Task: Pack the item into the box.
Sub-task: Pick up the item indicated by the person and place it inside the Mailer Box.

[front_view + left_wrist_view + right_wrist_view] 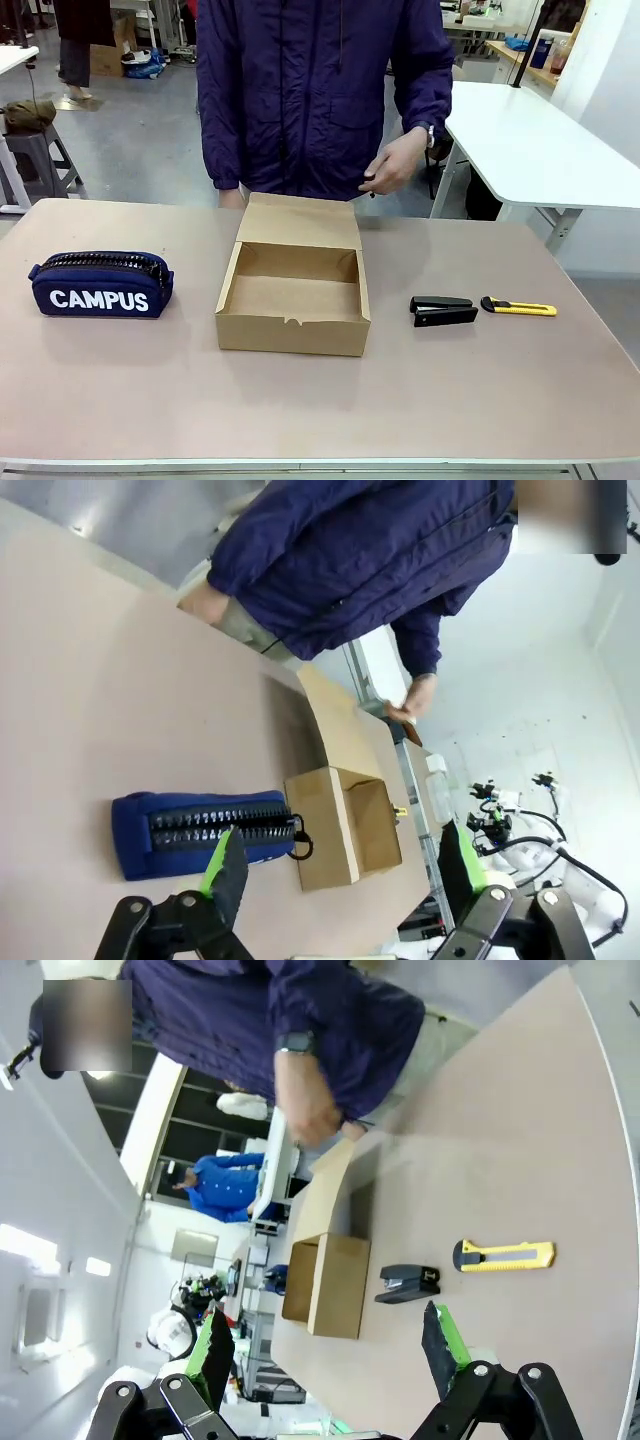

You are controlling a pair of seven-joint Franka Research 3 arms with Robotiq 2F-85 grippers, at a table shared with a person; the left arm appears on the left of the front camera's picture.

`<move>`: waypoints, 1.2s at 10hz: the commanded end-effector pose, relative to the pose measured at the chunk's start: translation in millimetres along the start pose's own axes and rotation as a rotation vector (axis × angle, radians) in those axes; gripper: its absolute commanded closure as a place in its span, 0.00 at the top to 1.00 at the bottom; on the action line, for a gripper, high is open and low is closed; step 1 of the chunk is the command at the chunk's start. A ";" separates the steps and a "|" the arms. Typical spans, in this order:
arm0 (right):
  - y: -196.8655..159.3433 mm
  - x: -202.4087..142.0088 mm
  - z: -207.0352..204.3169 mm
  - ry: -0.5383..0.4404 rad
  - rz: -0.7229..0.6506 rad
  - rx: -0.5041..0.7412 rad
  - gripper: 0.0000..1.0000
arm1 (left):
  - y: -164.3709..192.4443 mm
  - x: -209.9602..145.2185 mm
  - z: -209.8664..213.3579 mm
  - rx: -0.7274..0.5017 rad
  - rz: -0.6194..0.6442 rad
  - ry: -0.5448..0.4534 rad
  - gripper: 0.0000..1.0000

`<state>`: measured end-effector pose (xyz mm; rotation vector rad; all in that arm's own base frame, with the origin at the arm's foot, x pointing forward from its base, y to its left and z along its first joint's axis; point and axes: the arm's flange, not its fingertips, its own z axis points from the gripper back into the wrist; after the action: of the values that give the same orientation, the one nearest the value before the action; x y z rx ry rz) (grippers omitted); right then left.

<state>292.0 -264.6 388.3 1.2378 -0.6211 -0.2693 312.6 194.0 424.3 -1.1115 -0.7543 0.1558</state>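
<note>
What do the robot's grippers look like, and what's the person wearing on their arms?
The left gripper and right gripper have black angular fingers with bright green pads. The person wears a dark blue long-sleeved jacket and a wristwatch.

Blk jaws, grn pads [214,868]; navy jkt [300,90].

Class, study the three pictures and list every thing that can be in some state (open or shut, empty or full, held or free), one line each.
box: lid flap open, inside empty.
stapler: closed, lying free beside the box.
pencil case: zipped shut, lying free.
utility knife: no blade showing, lying free.
left pincer: open, holding nothing.
right pincer: open, holding nothing.
</note>
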 end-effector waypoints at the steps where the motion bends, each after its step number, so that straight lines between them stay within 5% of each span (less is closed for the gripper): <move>1: 9.2 -2.7 2.5 0.029 0.010 0.019 1.00 | -1.9 -5.1 15.0 -0.008 0.022 0.021 1.00; 8: 8.7 -6.0 1.8 0.034 -0.008 0.005 1.00 | -1.9 -5.1 15.0 -0.008 0.022 0.021 1.00; 12: 92.1 -23.4 -114.4 0.325 0.560 -0.198 1.00 | -1.9 -5.1 15.0 -0.008 0.022 0.021 1.00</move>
<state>322.8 -175.1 438.5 0.9801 -0.5544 0.1266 298.1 200.8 425.7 -1.1114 -0.7037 0.1685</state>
